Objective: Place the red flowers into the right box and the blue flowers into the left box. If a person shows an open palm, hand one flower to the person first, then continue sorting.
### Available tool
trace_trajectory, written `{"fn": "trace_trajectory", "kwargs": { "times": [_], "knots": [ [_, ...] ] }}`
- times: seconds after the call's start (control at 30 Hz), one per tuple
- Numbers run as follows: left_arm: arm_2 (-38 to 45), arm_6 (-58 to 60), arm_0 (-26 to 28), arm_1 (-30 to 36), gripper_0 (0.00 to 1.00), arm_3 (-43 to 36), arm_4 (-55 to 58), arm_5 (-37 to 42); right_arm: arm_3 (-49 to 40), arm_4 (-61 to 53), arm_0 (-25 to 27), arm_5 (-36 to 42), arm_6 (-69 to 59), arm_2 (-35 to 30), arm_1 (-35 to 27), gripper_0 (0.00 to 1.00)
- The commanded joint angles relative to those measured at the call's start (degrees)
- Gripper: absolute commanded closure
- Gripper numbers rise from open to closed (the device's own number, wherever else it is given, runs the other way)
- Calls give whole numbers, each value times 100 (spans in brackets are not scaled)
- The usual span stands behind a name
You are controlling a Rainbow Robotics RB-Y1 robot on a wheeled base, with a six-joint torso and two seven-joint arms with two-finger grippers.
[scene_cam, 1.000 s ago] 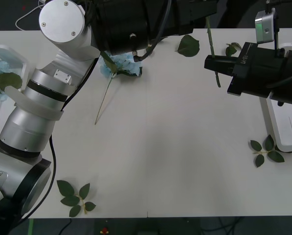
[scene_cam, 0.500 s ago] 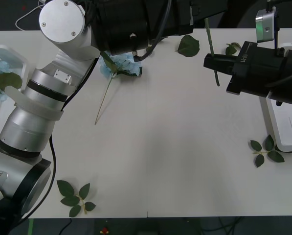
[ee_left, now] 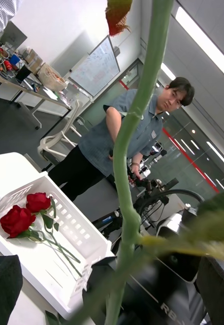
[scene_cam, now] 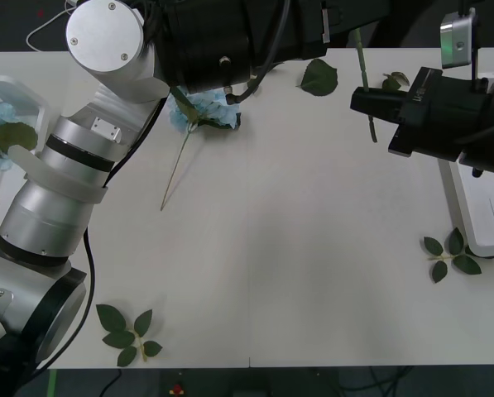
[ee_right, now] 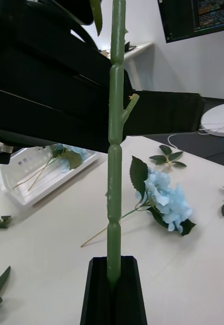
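While both arms meet at the far edge, I read a stem handover | right gripper jaws clamp it; left gripper jaws wide | right box holds two red flowers | blue flower waits far-left on tabletop | next: carry stem right.
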Motion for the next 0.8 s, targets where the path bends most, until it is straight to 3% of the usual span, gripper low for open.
{"fn": "trace_trajectory", "kwargs": {
  "times": [0.03,0.53,0.7,0.8],
  "knots": [
    [-47,305,-326,137,0,-73,78,-56,16,-79,441,-66,-129,-569,-554,100],
    [-47,226,-176,313,0,-55,218,-12,903,35,2814,-66,-507,-2309,-1723,100],
    [243,262,-255,700,0,-187,-256,155,1352,553,3086,-127,-814,-2379,-1907,100],
    [630,411,-334,1042,0,-169,-898,884,1598,1177,3095,-127,-1298,-2300,-2013,100]
  ]
}}
